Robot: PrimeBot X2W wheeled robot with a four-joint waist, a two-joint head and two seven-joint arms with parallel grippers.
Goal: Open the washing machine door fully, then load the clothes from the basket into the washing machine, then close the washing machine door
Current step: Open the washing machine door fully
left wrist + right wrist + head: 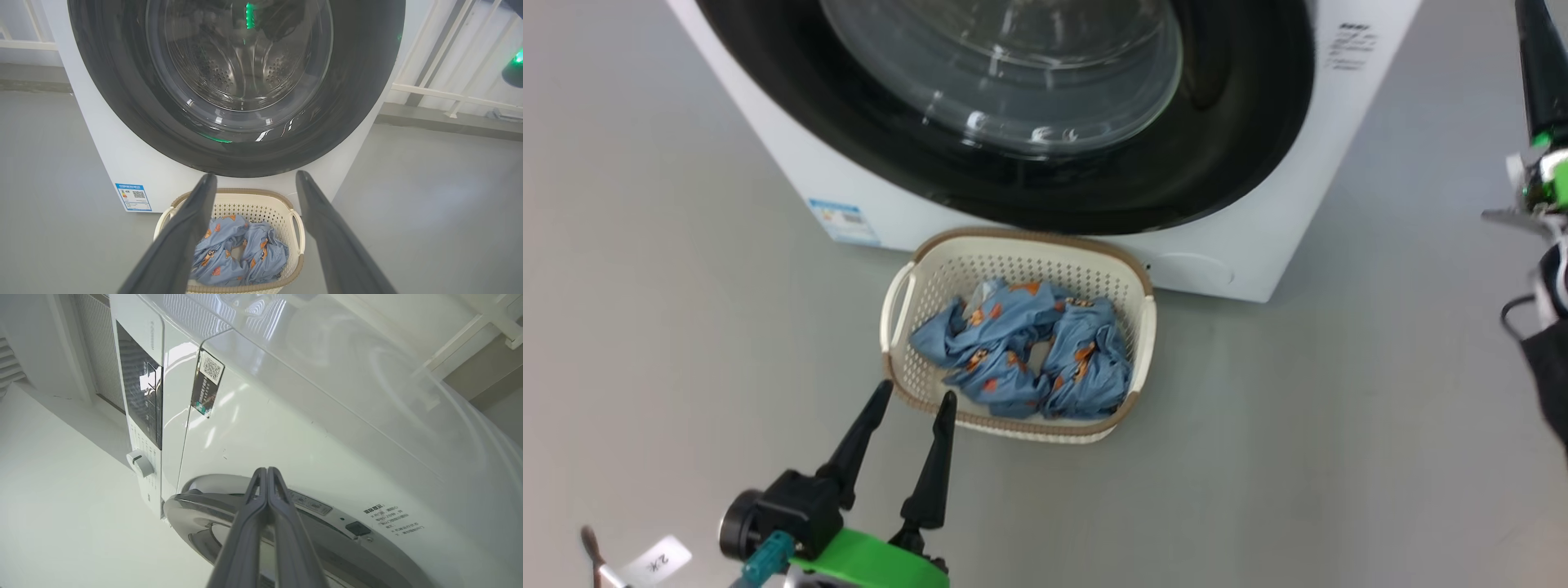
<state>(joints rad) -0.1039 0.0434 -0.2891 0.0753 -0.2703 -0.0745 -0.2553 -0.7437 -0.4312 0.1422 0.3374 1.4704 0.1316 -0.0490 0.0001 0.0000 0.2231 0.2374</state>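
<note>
Head view: door (1013, 82) is slightly ajar, with the clothes (1021, 351) all in the basket (1029, 269) at its 6 o'clock. Left gripper (916, 390), fingers wide and empty, hovers at the basket's 7 o'clock. Right gripper (267, 473), fingers pressed together, is near the door's 3 o'clock edge. All three steps are left.

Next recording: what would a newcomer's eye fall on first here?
The huge glossy black washing machine door with its bulging glass window dominates the top of the head view. Directly below it on the grey floor sits the cream basket, holding crumpled light-blue clothes. The left gripper hovers open at the basket's near rim, while the right gripper, shut, points at the white washing machine beside the door's edge.
</note>
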